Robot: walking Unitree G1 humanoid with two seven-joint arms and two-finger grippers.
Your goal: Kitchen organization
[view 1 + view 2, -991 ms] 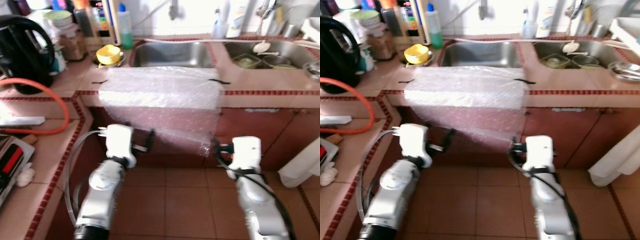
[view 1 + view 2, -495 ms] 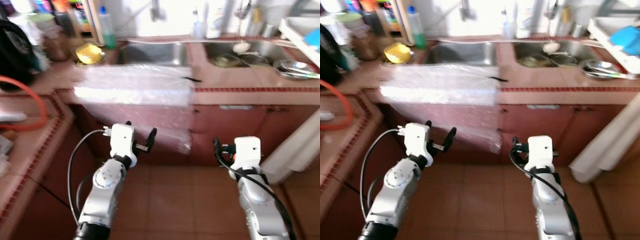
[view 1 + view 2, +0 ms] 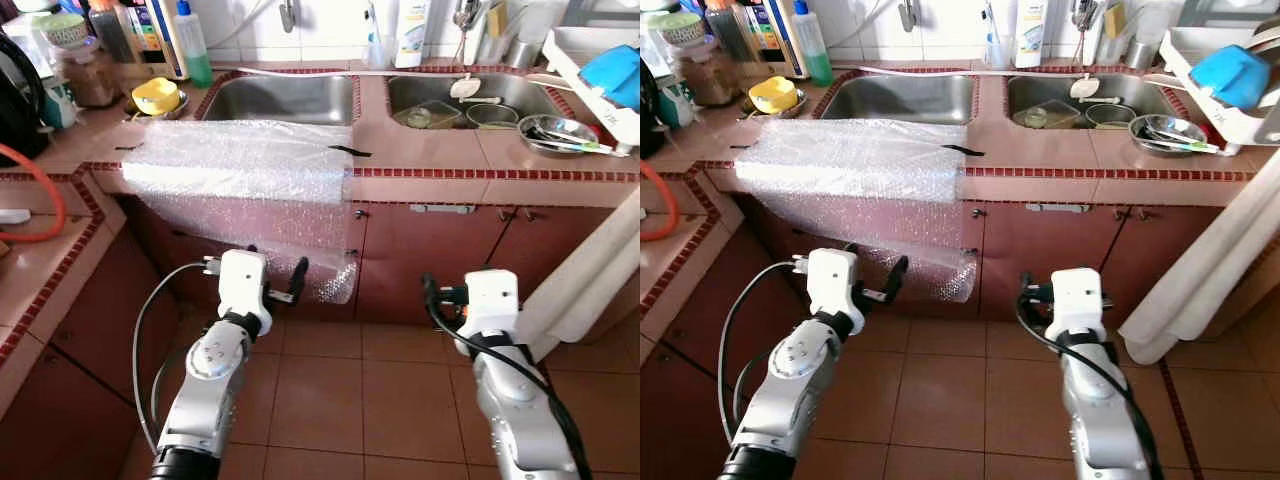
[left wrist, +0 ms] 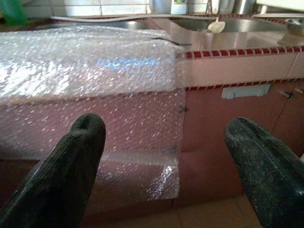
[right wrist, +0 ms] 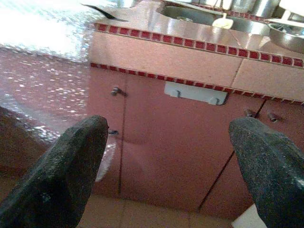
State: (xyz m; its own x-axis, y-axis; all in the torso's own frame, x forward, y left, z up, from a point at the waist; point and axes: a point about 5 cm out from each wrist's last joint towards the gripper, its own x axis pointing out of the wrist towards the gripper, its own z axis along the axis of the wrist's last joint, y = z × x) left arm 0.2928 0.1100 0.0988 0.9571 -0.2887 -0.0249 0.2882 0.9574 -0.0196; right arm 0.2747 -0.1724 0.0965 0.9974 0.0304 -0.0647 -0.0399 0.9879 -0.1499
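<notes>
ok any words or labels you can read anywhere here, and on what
None can be read.
Green bottle: label too small.
White bottle behind the sinks: print blurred.
Containers at the counter's back left: colourful labels, too blurred.

The scene is viewed from head height by the two eye views, aimed forward and down at the counter (image 3: 430, 160), the sinks and the tiled floor (image 3: 330, 390); nearly the same field is shared, slightly shifted sideways. Both arms are seen from behind and above. Each wrist view is taken low, along its own fingers, facing the cabinet doors (image 5: 156, 142) from near. The bubble wrap (image 4: 85, 71) draped over the counter edge is faced by the left wrist view; its edge is also caught in the right wrist view, along with the red tile trim (image 5: 190, 45).
</notes>
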